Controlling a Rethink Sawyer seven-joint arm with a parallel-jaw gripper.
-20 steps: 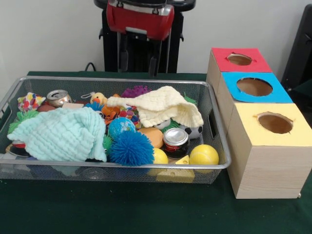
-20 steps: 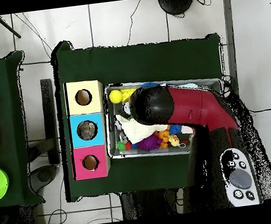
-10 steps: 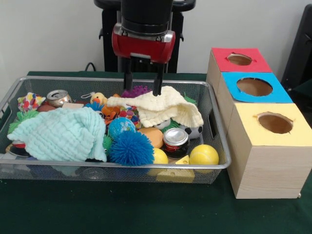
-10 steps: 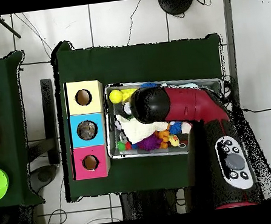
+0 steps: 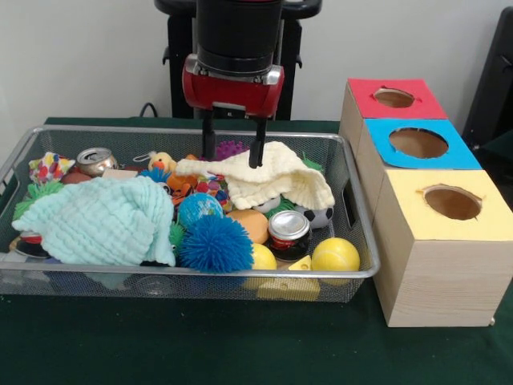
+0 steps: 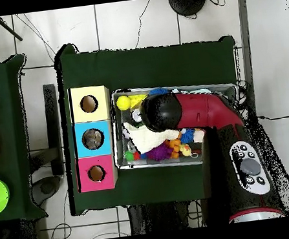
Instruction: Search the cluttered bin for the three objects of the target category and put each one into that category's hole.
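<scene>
Just above the cream knitted cloth (image 5: 264, 176) in the wire mesh bin (image 5: 353, 200), the red-and-black gripper (image 5: 232, 156) hangs with jaws spread. Closing here risks snagging cloth folds and dragging neighbouring toys; the target objects cannot be identified.

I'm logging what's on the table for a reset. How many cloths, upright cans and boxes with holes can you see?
Cloths: 2, mint and cream
Cans: 2, silver and red; more may lie hidden
Boxes: 3, with red, blue and yellow tops
Total: 7
</scene>
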